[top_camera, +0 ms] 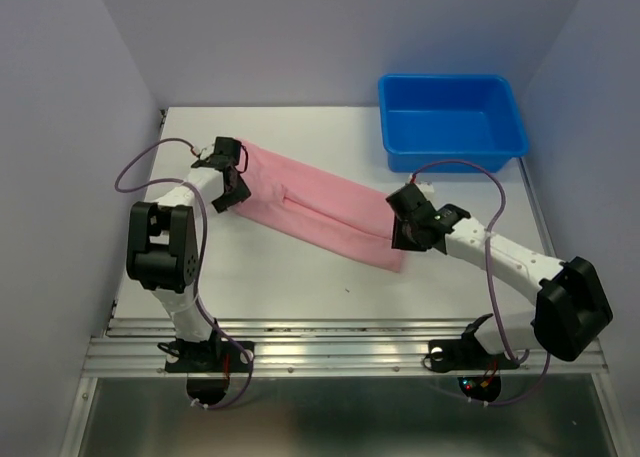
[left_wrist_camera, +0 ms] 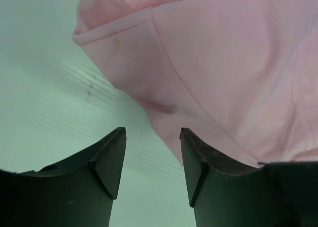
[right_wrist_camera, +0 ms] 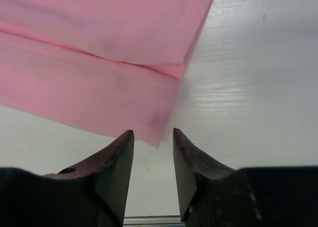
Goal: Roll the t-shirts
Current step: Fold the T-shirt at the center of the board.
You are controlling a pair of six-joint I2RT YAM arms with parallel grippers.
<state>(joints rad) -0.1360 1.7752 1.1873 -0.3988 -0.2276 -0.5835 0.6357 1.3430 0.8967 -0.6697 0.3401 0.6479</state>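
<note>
The left gripper (left_wrist_camera: 152, 137) stands with its jaws moderately apart and nothing between them. In its wrist view the tabletop (top_camera: 300, 287) shows through the gap, and the pink cloth lies just past the tips and runs under the right-hand finger. From above, this gripper sits at the far-left end of the t-shirt (top_camera: 320, 212), pointing down at the edge of the cloth.

The right gripper (right_wrist_camera: 152, 135) is parted more narrowly and also holds nothing. The near-right corner of the cloth lies just beyond its fingertips, apart from them, with white tabletop showing between the fingers. In the top view it hangs over the other end of the cloth.

The t-shirt lies flat on the tabletop, folded into one long narrow strip. Its long axis runs on a diagonal, from near the far-left corner of the tabletop down toward the middle of the right edge. The far-left end is slightly rounded and bunched. The near-right end is cut square. A fold line runs lengthwise along the strip, where two folded-in sides meet, and it is plainest in the half toward the right gripper. No part of the strip is rolled up.

The blue bin (top_camera: 455, 160) stands at the far-right corner of the tabletop, only a little apart from the cloth and beyond the right arm. The whole of its blue floor is in view.
</note>
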